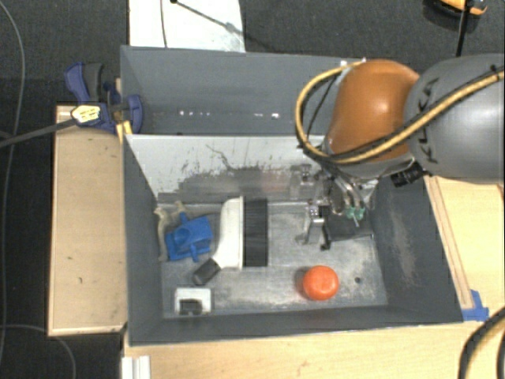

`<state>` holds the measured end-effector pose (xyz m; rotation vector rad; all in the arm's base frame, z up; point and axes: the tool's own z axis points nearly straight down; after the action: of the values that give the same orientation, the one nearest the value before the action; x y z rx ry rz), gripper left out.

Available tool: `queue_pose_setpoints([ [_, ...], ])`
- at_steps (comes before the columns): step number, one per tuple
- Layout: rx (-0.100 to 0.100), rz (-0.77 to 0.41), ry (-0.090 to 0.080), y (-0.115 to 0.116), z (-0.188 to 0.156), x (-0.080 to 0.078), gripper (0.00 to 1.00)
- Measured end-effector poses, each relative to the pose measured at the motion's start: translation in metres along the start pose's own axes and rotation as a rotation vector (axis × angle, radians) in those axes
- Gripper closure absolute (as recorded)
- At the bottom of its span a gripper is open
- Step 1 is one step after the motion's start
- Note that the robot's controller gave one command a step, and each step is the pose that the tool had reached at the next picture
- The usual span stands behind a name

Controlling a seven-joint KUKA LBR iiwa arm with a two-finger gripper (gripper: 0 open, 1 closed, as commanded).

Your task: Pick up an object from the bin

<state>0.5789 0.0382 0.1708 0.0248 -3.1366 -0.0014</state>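
The claw [317,234] is hanging slightly parted, empty, at centre right. The orange ball [319,283] is lying clear just below it in the frame, likely inviting a grasp.

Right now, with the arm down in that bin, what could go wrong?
The gripper seems to hang over the bin floor, between the white brush and the orange ball, so coming straight down it may grasp nothing. The ball is round and could roll away if nudged. The brush is long; gripped off-centre, it might tip and slip out.
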Motion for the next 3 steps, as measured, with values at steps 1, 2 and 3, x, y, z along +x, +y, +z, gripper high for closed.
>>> queue_pose_setpoints([
  [1,0.0,0.001,-0.008,0.0,-0.005,-0.002,0.0],
  [2,-0.001,-0.059,-0.011,-0.013,0.007,0.01,0.0],
  [3,0.001,-0.294,-0.008,-0.051,0.024,0.033,0.0],
])
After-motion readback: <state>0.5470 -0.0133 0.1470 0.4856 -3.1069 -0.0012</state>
